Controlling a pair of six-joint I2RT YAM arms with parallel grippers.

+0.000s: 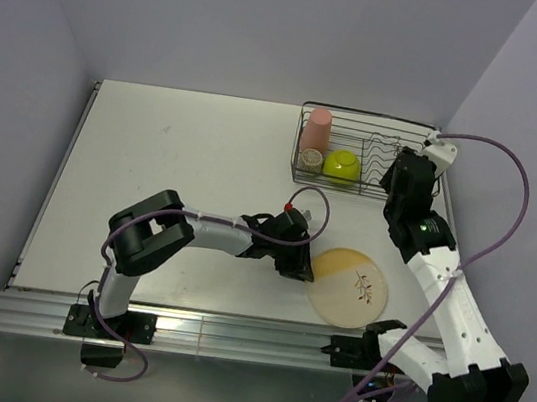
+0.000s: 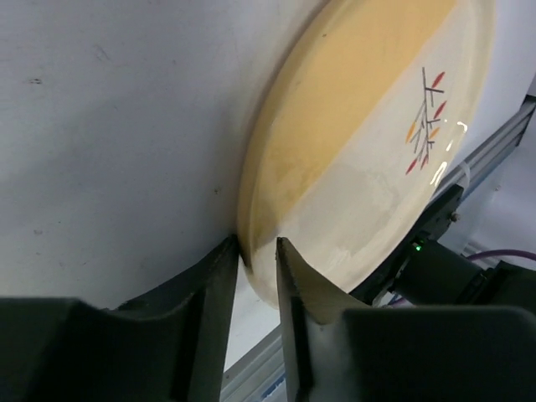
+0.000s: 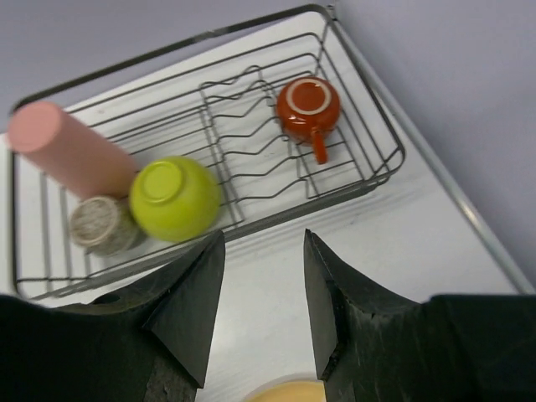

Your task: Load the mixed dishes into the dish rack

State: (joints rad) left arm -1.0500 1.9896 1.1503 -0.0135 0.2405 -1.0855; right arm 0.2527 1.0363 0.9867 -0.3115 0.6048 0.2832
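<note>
The large pale-yellow plate (image 1: pixel 349 286) lies on the white table (image 1: pixel 171 176) at the lower centre-right of the overhead view, well apart from the dish rack (image 1: pixel 398 122) at the upper right. The left gripper (image 2: pixel 255 261) meets the plate's left rim. In its wrist view that rim sits between the two fingers, one under the edge and one over the plate's face, closing on it. Whether the rim is lifted off the table is hard to tell.

The right gripper (image 3: pixel 264 293) hovers before the rack's near rail, its jaws spread and holding nothing. Inside the rack, the pink tumbler (image 3: pixel 71 151), tiny greyish-beige cup (image 3: pixel 102 224) and lime-green bowl (image 3: pixel 174 198) crowd the left end. The small orange mug (image 3: pixel 310 109) sits bottom-up at the right.
</note>
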